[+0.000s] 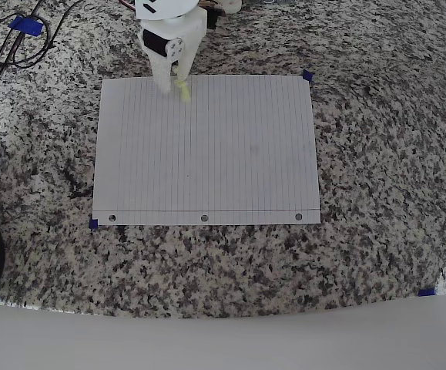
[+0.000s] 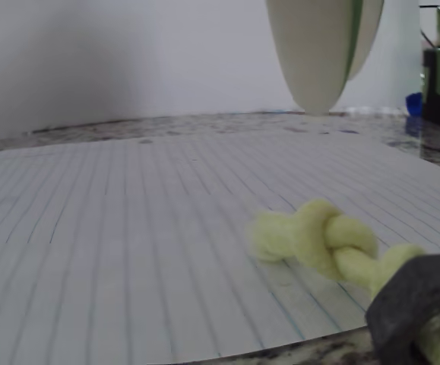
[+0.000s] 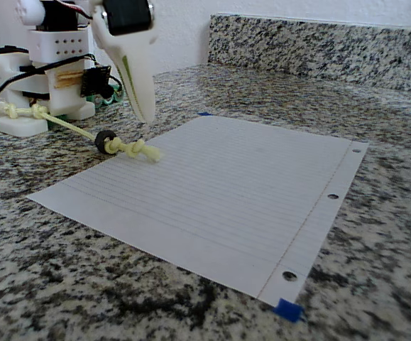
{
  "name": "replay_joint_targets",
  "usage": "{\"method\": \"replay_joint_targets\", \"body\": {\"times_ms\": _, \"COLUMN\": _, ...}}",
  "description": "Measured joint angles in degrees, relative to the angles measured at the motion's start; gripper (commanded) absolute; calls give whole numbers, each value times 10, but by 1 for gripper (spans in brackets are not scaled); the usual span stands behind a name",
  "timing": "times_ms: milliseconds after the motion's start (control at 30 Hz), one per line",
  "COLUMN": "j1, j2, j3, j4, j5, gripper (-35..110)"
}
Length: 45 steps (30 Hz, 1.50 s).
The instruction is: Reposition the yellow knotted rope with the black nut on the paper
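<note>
In the overhead view, the paper (image 1: 206, 150) is seen lying flat on the granite counter (image 1: 377, 254), with the claw (image 1: 170, 83) over its far edge and a bit of the yellow rope (image 1: 183, 89) showing beside it.

In the wrist view, a frayed, knotted rope end (image 2: 311, 237) rests on the sheet near its edge, and the black nut (image 2: 413, 304) sits at that edge. The claw's fingertips (image 2: 322, 53) hang above, slightly apart and empty.

In the fixed view, most of the rope (image 3: 63, 122) is seen trailing off the sheet toward the robot base (image 3: 38, 106). The task is judged barely begun: rope and nut remain to be drawn onto the paper.
</note>
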<state>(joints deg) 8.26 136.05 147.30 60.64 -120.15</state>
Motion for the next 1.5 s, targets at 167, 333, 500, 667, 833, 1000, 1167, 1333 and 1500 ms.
{"method": "replay_joint_targets", "body": {"times_ms": 167, "j1": -18, "j2": -13, "j3": -3, "j4": 16, "j5": -14, "gripper": 41}}
{"method": "replay_joint_targets", "body": {"times_ms": 333, "j1": -32, "j2": -26, "j3": -3, "j4": 24, "j5": -22, "gripper": 41}}
{"method": "replay_joint_targets", "body": {"times_ms": 500, "j1": -32, "j2": -43, "j3": -3, "j4": 24, "j5": -31, "gripper": 41}}
{"method": "replay_joint_targets", "body": {"times_ms": 667, "j1": -32, "j2": -65, "j3": -3, "j4": 22, "j5": -43, "gripper": 41}}
{"method": "replay_joint_targets", "body": {"times_ms": 833, "j1": -26, "j2": -81, "j3": -3, "j4": 17, "j5": -57, "gripper": 44}}
{"method": "replay_joint_targets", "body": {"times_ms": 1000, "j1": -9, "j2": -100, "j3": -4, "j4": 0, "j5": -76, "gripper": 47}}
{"method": "replay_joint_targets", "body": {"times_ms": 1167, "j1": 4, "j2": -114, "j3": -4, "j4": -7, "j5": -83, "gripper": 46}}
{"method": "replay_joint_targets", "body": {"times_ms": 1333, "j1": 4, "j2": -130, "j3": -4, "j4": -12, "j5": -83, "gripper": 45}}
{"method": "replay_joint_targets", "body": {"times_ms": 1500, "j1": 4, "j2": -147, "j3": -4, "j4": -36, "j5": -83, "gripper": 44}}
